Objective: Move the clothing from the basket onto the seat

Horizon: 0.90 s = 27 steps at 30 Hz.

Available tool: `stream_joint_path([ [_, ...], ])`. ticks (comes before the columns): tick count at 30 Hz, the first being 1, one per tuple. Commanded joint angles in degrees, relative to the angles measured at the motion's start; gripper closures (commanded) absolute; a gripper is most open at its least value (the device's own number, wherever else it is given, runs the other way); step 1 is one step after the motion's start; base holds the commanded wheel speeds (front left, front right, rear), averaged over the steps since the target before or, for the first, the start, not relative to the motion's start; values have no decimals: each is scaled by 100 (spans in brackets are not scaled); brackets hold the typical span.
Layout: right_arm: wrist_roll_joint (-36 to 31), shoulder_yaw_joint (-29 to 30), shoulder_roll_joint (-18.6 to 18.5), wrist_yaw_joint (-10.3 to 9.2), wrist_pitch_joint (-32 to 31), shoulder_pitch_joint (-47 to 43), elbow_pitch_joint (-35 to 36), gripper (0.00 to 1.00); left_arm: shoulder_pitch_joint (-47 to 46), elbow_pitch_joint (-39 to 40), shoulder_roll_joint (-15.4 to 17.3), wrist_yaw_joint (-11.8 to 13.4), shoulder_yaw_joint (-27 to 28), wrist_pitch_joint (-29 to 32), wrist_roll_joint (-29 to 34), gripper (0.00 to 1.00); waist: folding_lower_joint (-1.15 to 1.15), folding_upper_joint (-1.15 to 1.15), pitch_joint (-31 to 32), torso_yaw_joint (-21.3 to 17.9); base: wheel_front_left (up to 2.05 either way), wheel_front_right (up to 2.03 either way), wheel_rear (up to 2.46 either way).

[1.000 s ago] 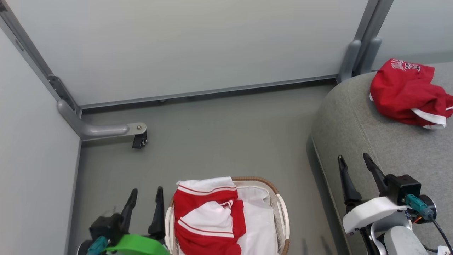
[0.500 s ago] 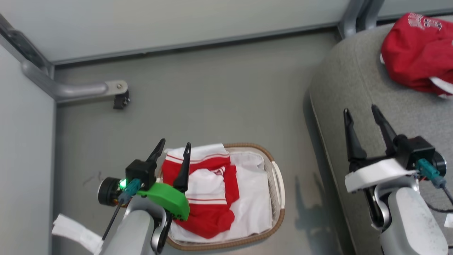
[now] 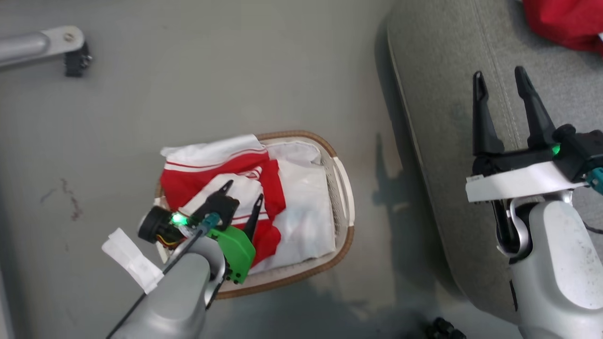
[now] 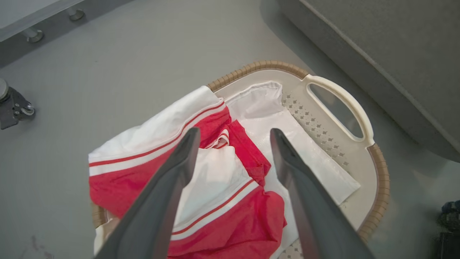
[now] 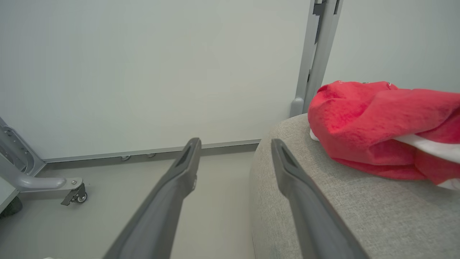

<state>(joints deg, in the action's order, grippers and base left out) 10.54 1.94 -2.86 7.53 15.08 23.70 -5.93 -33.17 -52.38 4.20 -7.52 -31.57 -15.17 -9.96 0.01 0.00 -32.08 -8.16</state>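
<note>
Lying crumpled in basket (image 4: 381, 169): red/wht striped clothing (image 4: 230, 219).

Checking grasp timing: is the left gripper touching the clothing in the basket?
Cannot tell. Left wrist view: left gripper overlaps the clothing; no gap or contact shows.

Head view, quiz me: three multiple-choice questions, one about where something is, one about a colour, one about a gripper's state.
1. The left gripper hangs over: A a table; B the basket; C a sink.
2. The basket's woven rim is: A brown; B blue; C black.
3. The right gripper is: A shut on a sock; B shut, empty; C open.
Answers: B, its fingers point down at the red-and-white clothing in the basket; A, the rim shows brown around the white plastic; C, its fingers stand apart above the seat, nothing between them.
</note>
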Motion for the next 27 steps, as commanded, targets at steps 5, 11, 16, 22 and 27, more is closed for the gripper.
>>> stream_joint_path([
  [5, 176, -142, -5, -8, 14, 257, 337, 0, -521, -589, 192, 67, -32, 2, 159, 0, -1, 0, -1146, -783, 0, 0, 0],
  [11, 317, -280, -5, -8, 14, 400, 640, 0, -926, -1192, 371, 250, -112, 3, 293, 0, -1, 0, -1560, -993, 0, 0, 0],
  [16, 378, -358, -7, -8, 14, 507, 852, 0, -1210, -1525, 460, 329, -160, 3, 356, 0, -1, 0, -1815, -1107, 0, 0, 0],
  [22, 433, -431, -7, -8, 14, 602, 1061, 0, -1436, -1760, 506, 411, -204, 22, 358, 0, -1, 0, -2006, -1177, 0, 0, 0],
  [27, 459, -495, -8, -8, 14, 643, 1158, 0, -1577, -1965, 566, 590, -227, 264, 349, 0, -1, 0, -2088, -1224, 0, 0, 0],
])
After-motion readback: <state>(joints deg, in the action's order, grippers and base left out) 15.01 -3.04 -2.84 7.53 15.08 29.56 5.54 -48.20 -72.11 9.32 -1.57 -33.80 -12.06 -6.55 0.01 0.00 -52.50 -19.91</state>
